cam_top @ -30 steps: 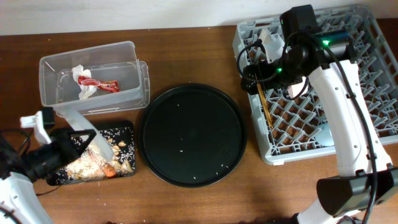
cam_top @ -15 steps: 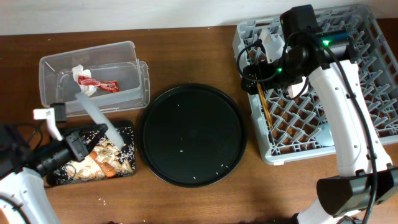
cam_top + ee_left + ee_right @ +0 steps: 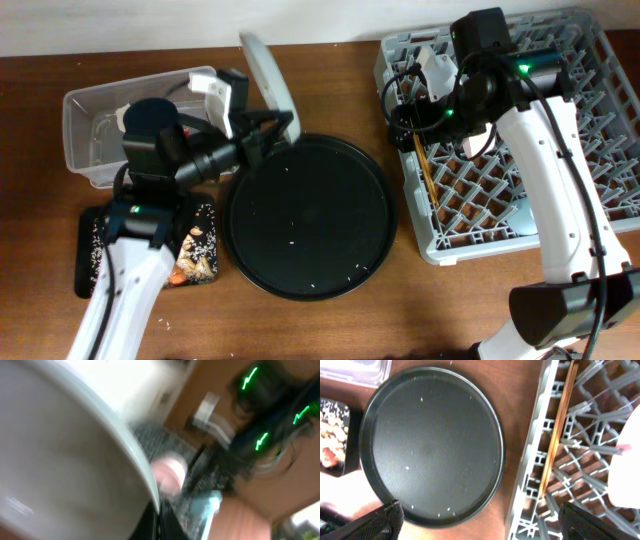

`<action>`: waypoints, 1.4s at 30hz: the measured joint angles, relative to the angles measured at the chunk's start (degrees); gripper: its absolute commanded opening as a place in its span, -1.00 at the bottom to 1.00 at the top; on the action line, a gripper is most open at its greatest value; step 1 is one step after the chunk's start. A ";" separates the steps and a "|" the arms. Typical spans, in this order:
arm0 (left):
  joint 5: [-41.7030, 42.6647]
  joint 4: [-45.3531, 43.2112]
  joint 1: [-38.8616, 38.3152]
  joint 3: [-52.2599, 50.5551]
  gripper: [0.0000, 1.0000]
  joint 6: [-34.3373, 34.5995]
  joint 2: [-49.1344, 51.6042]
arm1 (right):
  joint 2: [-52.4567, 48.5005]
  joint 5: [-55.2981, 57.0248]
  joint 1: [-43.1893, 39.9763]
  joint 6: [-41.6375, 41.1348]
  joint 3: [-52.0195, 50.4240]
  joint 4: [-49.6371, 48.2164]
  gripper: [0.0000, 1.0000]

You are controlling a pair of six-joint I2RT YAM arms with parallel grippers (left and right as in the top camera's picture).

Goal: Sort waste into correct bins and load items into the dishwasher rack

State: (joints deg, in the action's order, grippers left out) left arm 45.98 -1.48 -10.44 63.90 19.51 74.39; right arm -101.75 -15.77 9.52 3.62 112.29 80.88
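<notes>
My left gripper (image 3: 268, 128) is shut on the rim of the round white plate (image 3: 268, 75) and holds it on edge above the far left rim of the round black tray. In the blurred left wrist view the plate (image 3: 60, 460) fills the left side, with the gripper (image 3: 159, 527) closed on its edge. My right gripper (image 3: 485, 530) is open and empty above the left edge of the grey dishwasher rack (image 3: 430, 245). The chopsticks (image 3: 424, 170) lie in the rack, and also show in the right wrist view (image 3: 560, 430). Rice-like scraps (image 3: 200, 250) and a carrot (image 3: 178, 278) lie in the shallow black tray (image 3: 85, 260).
The clear tub (image 3: 90, 150) stands at the back left; my left arm hides its contents. The large round black tray (image 3: 308, 215) with a few rice grains lies in the middle, also in the right wrist view (image 3: 432, 440). The rack (image 3: 540, 460) fills the right side.
My left arm has swung up and right from the shallow black tray, carrying the plate to the far left rim of the round tray. The right arm has not moved.
</notes>
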 measured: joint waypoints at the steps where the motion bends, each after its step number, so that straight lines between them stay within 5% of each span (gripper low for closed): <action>1: 2.32 -10.60 0.00 0.31 -1.00 5.40 3.34 | 0.00 0.00 0.00 0.00 -0.02 0.02 0.96; 3: 6.93 -30.36 -0.04 1.09 -1.00 15.06 12.59 | -0.02 0.00 0.00 -0.02 0.00 -0.04 0.96; 8: 14.95 -64.11 -1.42 0.92 -1.00 41.22 36.20 | -0.02 -0.02 0.00 0.02 -0.02 -0.09 0.96; 16: 17.70 -66.51 -7.54 2.45 -1.00 49.96 41.57 | -0.02 0.09 0.00 0.00 -0.02 -3.45 0.97; 21: 17.73 -66.51 -12.74 2.47 -1.00 50.21 41.57 | 2.21 0.26 0.00 0.02 -0.02 -1.64 0.97; 27: 15.78 -59.32 -18.43 2.64 -0.88 49.24 41.57 | 28.09 0.66 0.00 0.07 0.48 -1.36 0.97; 28: 14.34 -56.83 -18.88 2.67 -0.65 48.85 41.57 | 30.27 0.66 0.00 0.07 0.79 -0.66 0.96; 29: 12.48 -54.29 -19.21 2.69 -0.11 48.19 41.55 | 31.67 0.66 0.00 0.09 0.85 0.33 0.97; 30: 10.69 -52.17 -19.52 2.78 0.66 47.98 41.55 | 31.56 0.66 0.00 0.07 0.83 1.40 0.96; 31: 9.27 -51.60 -19.76 2.78 0.98 47.36 41.57 | 31.17 0.68 0.00 0.09 0.83 1.79 0.96; 37: 8.07 -49.72 -18.43 6.93 0.98 41.83 41.20 | 29.86 0.68 0.00 0.04 0.11 2.49 0.96; 42: 7.41 -13.22 -9.94 9.44 0.98 26.45 31.41 | 34.53 0.68 0.00 0.02 0.04 2.49 0.96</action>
State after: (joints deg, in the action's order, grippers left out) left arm 53.39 -14.70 -20.38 73.34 45.95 105.80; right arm -67.22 -15.09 9.52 3.64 112.33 83.37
